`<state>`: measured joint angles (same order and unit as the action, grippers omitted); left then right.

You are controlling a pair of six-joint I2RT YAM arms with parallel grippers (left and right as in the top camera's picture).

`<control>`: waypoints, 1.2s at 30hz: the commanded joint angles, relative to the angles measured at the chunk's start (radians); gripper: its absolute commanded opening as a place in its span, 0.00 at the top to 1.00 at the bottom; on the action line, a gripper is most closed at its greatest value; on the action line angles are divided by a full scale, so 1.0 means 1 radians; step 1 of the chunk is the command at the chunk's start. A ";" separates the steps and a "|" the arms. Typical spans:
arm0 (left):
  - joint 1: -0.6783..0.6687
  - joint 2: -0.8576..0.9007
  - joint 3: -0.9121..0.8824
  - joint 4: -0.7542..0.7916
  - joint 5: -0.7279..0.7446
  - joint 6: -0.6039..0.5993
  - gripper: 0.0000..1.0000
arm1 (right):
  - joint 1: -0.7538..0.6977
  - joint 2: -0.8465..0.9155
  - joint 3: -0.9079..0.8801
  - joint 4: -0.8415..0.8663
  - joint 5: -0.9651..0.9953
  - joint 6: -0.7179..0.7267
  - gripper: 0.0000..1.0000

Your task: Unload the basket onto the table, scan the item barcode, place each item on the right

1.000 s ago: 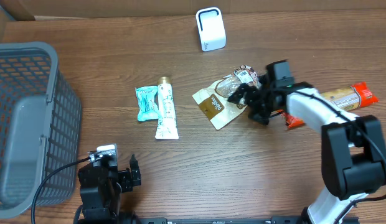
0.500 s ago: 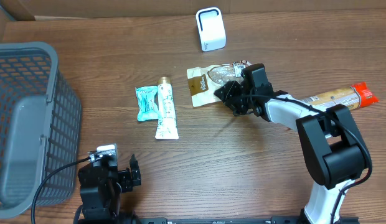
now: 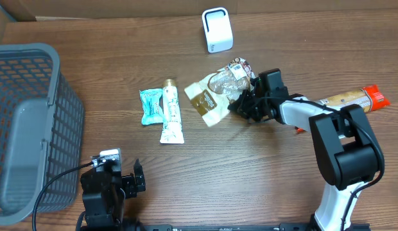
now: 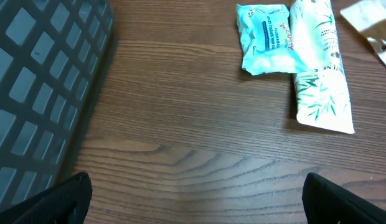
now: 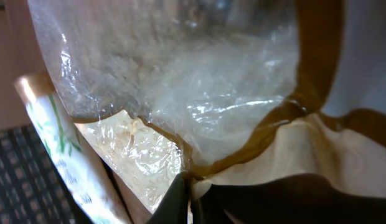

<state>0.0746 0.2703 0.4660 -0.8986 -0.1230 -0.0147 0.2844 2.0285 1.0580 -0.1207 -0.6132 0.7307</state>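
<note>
Snack bag (image 5: 180,93) edge in right pincer (image 5: 188,196), wrist-view only

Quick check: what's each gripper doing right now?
Left gripper: open, holding nothing.
Right gripper: closed on the edge of the brown-and-clear snack bag.

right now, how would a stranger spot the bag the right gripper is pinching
On the table, find the white box at the far edge. In front of it lies a crinkled bag, its edge in the right gripper. Unlike the teal packet and white tube to its left, it is brown with a clear window.
</note>
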 commanded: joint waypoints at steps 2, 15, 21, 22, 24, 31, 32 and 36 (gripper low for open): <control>0.005 -0.004 -0.002 0.003 0.009 0.019 0.00 | -0.037 -0.076 -0.005 -0.124 -0.153 -0.354 0.96; 0.005 -0.004 -0.002 0.000 0.009 0.019 0.00 | -0.073 -0.132 0.200 -0.600 0.085 -0.839 0.69; 0.005 -0.004 -0.002 0.000 0.009 0.019 0.00 | -0.084 -0.127 0.183 -0.600 0.085 -0.672 0.33; 0.005 -0.004 -0.002 0.000 0.009 0.019 0.00 | -0.091 -0.121 0.167 -0.590 0.076 -0.623 0.30; 0.005 -0.004 -0.002 0.000 0.009 0.019 0.00 | -0.099 -0.109 0.142 -0.564 0.043 -0.571 0.28; 0.005 -0.004 -0.002 0.000 0.009 0.019 0.00 | -0.095 -0.082 0.005 -0.325 -0.078 -0.314 0.24; 0.005 -0.004 -0.002 0.000 0.009 0.019 0.00 | -0.092 -0.082 -0.018 -0.275 -0.077 -0.270 0.24; 0.005 -0.004 -0.002 0.000 0.009 0.019 0.01 | -0.071 -0.081 -0.088 -0.092 -0.062 -0.160 0.21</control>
<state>0.0746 0.2703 0.4660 -0.8989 -0.1230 -0.0147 0.1921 1.9308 1.0298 -0.2714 -0.6968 0.4194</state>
